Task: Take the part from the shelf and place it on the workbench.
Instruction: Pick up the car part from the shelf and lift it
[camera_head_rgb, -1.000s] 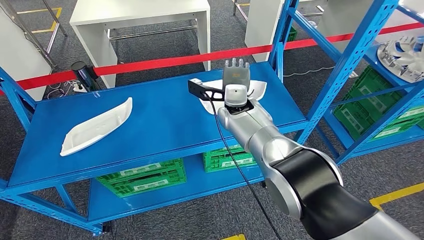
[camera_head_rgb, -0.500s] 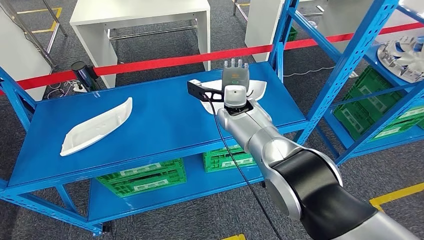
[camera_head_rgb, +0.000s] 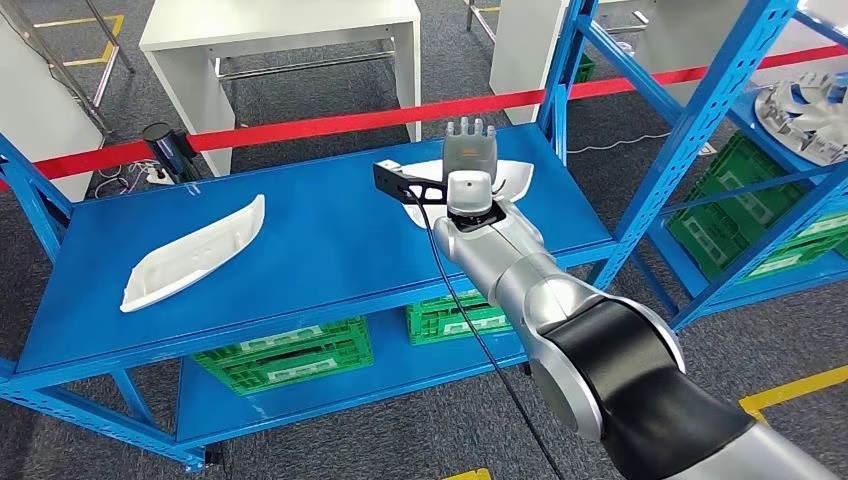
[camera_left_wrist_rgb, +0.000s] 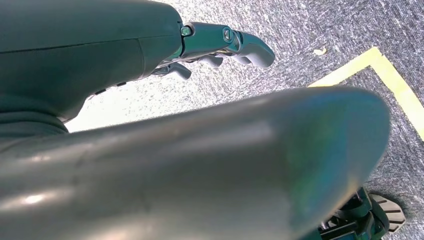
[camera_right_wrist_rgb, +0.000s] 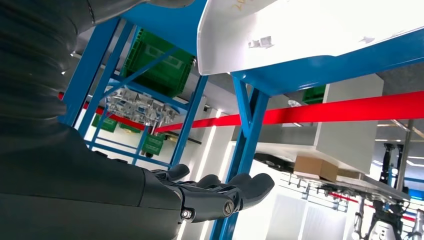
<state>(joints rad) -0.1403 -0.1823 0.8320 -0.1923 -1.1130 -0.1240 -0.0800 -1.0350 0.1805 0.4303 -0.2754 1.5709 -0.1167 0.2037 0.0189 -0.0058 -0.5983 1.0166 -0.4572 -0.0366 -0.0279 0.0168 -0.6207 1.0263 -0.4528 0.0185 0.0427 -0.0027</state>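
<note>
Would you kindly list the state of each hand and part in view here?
right hand: open, fingers extended above the white part, holding nothing
left hand: hanging over the floor, holding nothing
white part: lying on the shelf under the right hand
second white part: lying untouched on the shelf

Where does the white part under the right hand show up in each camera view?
Head view: the white part lies on the blue shelf, under the right hand.
Right wrist view: white part at the picture's top, on the shelf's blue edge.
Left wrist view: not in it.
Shared landmark: the red barrier tape.
</note>
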